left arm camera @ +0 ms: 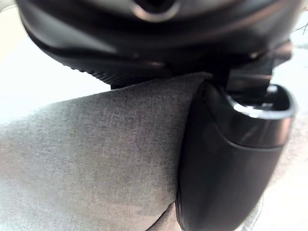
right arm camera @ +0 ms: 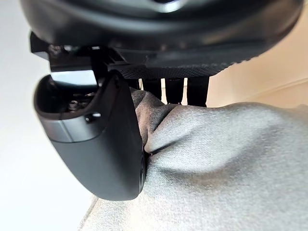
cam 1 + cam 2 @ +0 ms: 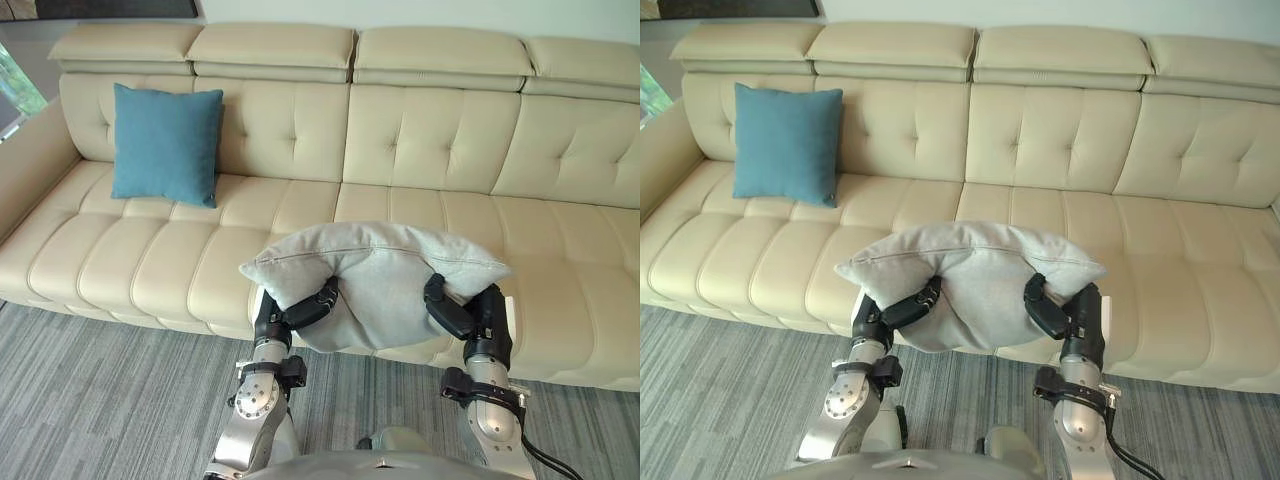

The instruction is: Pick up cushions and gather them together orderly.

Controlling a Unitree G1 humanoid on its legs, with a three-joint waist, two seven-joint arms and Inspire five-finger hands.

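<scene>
A grey cushion (image 3: 375,270) hangs in the air in front of the sofa's middle, sagging between both hands. My left hand (image 3: 292,312) pinches its left lower side, thumb pressed into the fabric (image 1: 110,159). My right hand (image 3: 468,312) grips its right lower side, the cloth (image 2: 216,159) bunched under the thumb (image 2: 96,144). A blue cushion (image 3: 167,143) stands upright against the backrest at the sofa's left end.
The long cream leather sofa (image 3: 480,140) spans the view, its seat (image 3: 130,250) bare between the blue cushion and the right end. Grey striped carpet (image 3: 110,390) lies in front of it. A sofa arm (image 3: 25,165) rises at the far left.
</scene>
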